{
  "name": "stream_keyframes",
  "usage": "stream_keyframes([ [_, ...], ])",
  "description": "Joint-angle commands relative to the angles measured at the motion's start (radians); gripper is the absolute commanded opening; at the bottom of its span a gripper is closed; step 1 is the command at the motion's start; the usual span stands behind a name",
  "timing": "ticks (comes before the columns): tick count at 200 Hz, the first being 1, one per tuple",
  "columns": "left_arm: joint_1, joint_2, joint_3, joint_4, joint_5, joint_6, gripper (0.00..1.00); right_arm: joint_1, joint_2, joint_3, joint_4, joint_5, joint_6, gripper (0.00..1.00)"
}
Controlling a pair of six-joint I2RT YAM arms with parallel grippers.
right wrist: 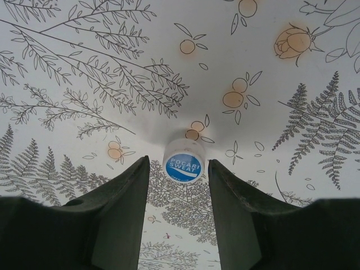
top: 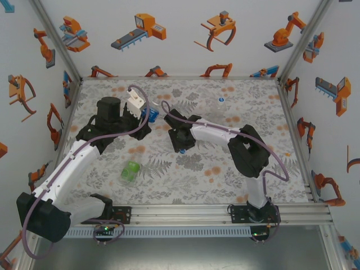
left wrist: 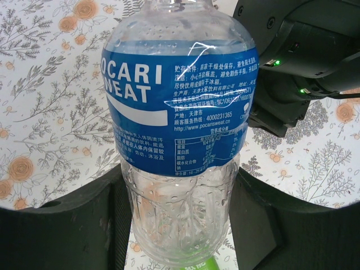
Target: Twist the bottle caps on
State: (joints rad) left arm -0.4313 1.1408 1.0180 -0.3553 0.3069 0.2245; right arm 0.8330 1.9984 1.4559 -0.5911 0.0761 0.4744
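The blue-labelled bottle (left wrist: 180, 95) is clamped by its clear lower body between the black fingers (left wrist: 79, 225) of my left gripper (left wrist: 180, 225); from above, that bottle (top: 151, 115) and left gripper (top: 144, 118) sit left of the table's middle. A whitish cap (right wrist: 183, 161) with a blue printed top stands on the table between the tips of my right gripper (right wrist: 179, 169), which is open with a slit of tablecloth on each side of the cap. The green-labelled bottle (top: 130, 171) lies on its side nearer the front. Another small cap (top: 221, 100) rests near the back.
The right gripper (top: 180, 142) is low over the floral tablecloth (top: 225, 169), close to the right of the held bottle. The right arm's black body (left wrist: 304, 56) looms just past the bottle in the left wrist view. Printed walls enclose the table on three sides.
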Motion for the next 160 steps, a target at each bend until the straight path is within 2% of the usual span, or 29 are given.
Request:
stream_keyframes([
  [1,-0.001,-0.015,0.010,0.009,0.012,0.019,0.00,0.006,0.020,0.026,-0.028,0.014,0.010,0.45],
  [160,-0.001,-0.012,0.010,0.007,0.017,0.018,0.00,0.006,0.039,0.011,-0.014,0.018,0.014,0.36],
])
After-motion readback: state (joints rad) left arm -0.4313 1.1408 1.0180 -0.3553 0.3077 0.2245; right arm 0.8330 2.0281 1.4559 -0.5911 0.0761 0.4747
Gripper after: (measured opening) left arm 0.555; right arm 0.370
